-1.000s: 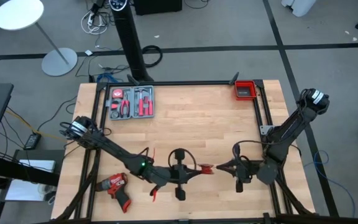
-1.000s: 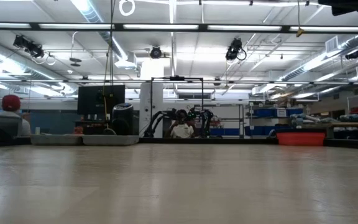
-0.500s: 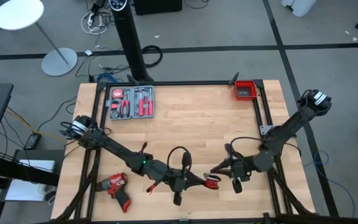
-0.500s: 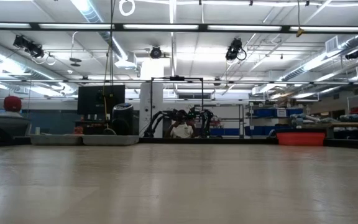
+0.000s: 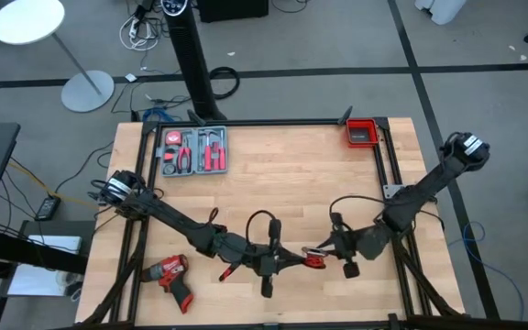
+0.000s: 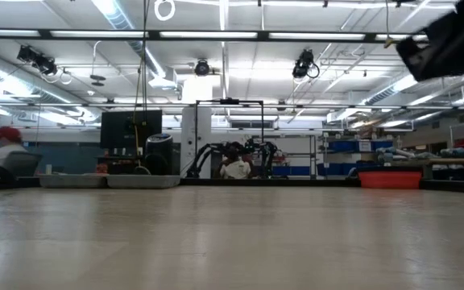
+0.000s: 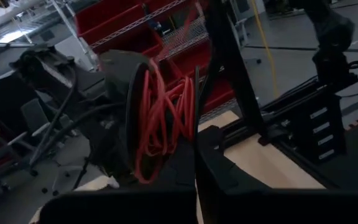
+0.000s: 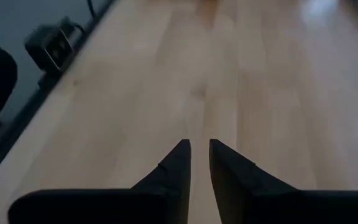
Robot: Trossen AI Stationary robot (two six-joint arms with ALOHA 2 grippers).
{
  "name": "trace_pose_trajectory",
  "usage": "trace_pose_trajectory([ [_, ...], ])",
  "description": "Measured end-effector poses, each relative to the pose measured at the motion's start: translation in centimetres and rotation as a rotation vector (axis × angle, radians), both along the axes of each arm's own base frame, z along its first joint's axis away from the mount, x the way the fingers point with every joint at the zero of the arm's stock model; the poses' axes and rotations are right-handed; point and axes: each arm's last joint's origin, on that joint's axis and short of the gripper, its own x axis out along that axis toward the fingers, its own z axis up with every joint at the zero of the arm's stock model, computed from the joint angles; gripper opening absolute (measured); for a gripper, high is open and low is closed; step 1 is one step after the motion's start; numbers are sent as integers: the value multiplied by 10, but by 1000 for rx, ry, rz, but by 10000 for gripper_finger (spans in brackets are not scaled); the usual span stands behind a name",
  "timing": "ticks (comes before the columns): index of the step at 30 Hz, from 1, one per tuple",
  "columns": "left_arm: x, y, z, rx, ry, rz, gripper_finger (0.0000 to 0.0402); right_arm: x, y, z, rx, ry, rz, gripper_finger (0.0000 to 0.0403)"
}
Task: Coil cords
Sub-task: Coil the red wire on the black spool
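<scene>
Fingers [image 8: 180, 163] of your right gripper [image 8: 199, 163] stood slightly apart with nothing between them, pointing down at bare wood. Your left gripper [image 5: 302, 259] was closed on the red wire [image 7: 160, 118], which the left wrist view showed as a bundle of loops held upright against that gripper's dark fingers.

Inspected from largest to smallest:

The counter [image 5: 282, 183], a light wooden top inside a black frame, carried everything noted. Your left arm [image 5: 168, 220] reached from the left edge across to the front centre; your right arm [image 5: 429, 188] came in from the right edge, and the two grippers met near the front middle, almost touching. A red drill [image 5: 172, 275] lay at the front left, just beside the left arm. A grey tool tray [image 5: 193, 150] with red-handled tools sat at the rear left, well apart from both grippers. A red bin [image 5: 361, 133] occupied the rear right corner. The black cable [image 5: 262, 224] formed a loop just behind the left gripper; a second dark loop rose behind the right gripper, and you could not tell whether it belonged to the same cable.
</scene>
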Motion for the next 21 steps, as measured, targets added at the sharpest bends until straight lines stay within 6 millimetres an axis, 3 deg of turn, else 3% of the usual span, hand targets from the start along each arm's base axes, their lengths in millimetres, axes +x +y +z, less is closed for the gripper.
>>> trace_pose_trajectory([
  [5,-4,-8,-1,0,3,-4,0,-20,1,-7,61,112,-143,51],
  [8,-5,-10,-3,0,29,20,0,-32,3,-4,66,79,-209,50],
  [17,-6,-6,-19,-36,173,128,0,-72,22,44,-6,-317,-133,49],
  [21,-6,-6,-19,-33,178,136,0,-75,23,63,16,-416,-99,49],
])
